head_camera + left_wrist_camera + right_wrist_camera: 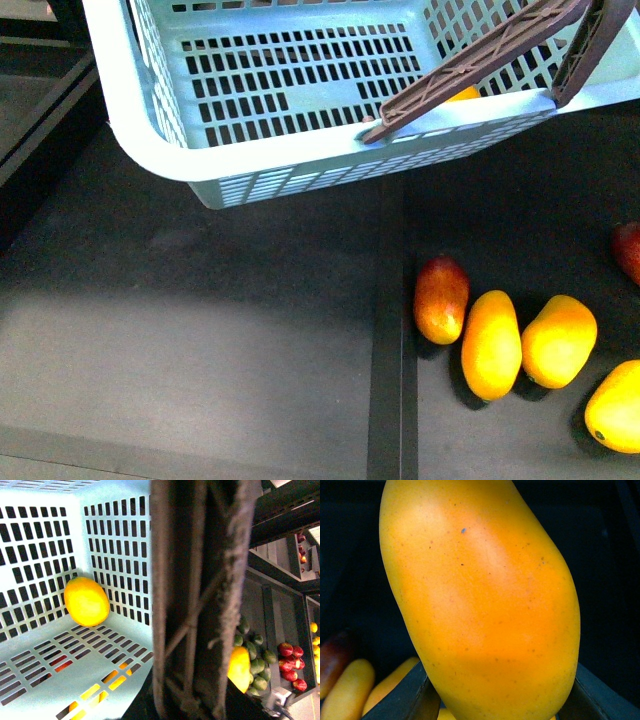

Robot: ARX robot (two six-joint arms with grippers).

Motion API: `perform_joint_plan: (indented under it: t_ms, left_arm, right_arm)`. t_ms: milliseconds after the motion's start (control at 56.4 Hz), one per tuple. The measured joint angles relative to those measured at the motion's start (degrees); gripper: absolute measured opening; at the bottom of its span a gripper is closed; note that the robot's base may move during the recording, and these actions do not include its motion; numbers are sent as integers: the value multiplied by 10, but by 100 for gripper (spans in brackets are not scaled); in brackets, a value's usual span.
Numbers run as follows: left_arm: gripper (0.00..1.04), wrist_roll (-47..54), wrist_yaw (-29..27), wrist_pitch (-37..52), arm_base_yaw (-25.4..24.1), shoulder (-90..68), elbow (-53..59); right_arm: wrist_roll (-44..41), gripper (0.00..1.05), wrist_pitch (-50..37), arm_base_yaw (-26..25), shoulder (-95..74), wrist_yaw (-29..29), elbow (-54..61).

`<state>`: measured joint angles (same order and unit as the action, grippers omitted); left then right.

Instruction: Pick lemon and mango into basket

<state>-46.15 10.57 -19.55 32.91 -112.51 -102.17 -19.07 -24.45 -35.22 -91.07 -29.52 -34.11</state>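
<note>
**Right gripper** [495, 702]: closed on the mango [480, 605], one dark finger [407, 697] on each side of the fruit's near end. The mango fills the right wrist view and appears in the left one too. Blurred behind it are two yellow fruits [345, 690] and one dark red fruit [332, 657].

**Left gripper** [192, 710]: only dim dark shapes on either side of the brown handle [200, 595], which crosses just in front of the wrist camera. Whether it grips cannot be told.

**Basket** [115, 550]: one, mint-blue, slotted.

**Lemon** [86, 601]: one, inside the basket beyond the handle from the left gripper. It rests on the floor against a side wall, near a corner. The front view gives only a yellow sliver of it between handle and near rim. Orange fruit shows through the floor slots in the left wrist view alone.

**Past the basket rim, same view:** green fruits [256, 660], red fruits [291, 662] and yellow fruits [239, 667]; the clusters are too small to count.

**Tabletop** [180, 330], front view: an open dark stretch runs from under the basket's near rim to a seam [390, 330]. Past the seam lie three yellow mangoes [491, 344] and two red-blushed fruits [441, 298], one cut by the frame edge.
</note>
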Motion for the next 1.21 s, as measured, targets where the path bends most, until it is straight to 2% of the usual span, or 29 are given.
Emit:
perform_joint_plan:
  t_ms: [213, 426, 532, 692, 1082, 1207]
  left_arm:
    - [6, 0, 1, 0, 0, 0, 0]
    - [6, 0, 0, 0, 0, 0, 0]
    - [6, 0, 0, 0, 0, 0, 0]
    - [6, 0, 0, 0, 0, 0, 0]
    - [6, 0, 0, 0, 0, 0, 0]
    - [6, 0, 0, 0, 0, 0, 0]
  right_arm:
    - [21, 51, 8, 66, 109, 16, 2]
    - [72, 51, -23, 190, 115, 87, -14]
    - [103, 51, -46, 276, 78, 140, -50]
    - [127, 51, -59, 352, 23, 188, -105]
    - [138, 51, -32, 470, -77, 301, -219]
    - [138, 67, -28, 483, -86, 311, -227]
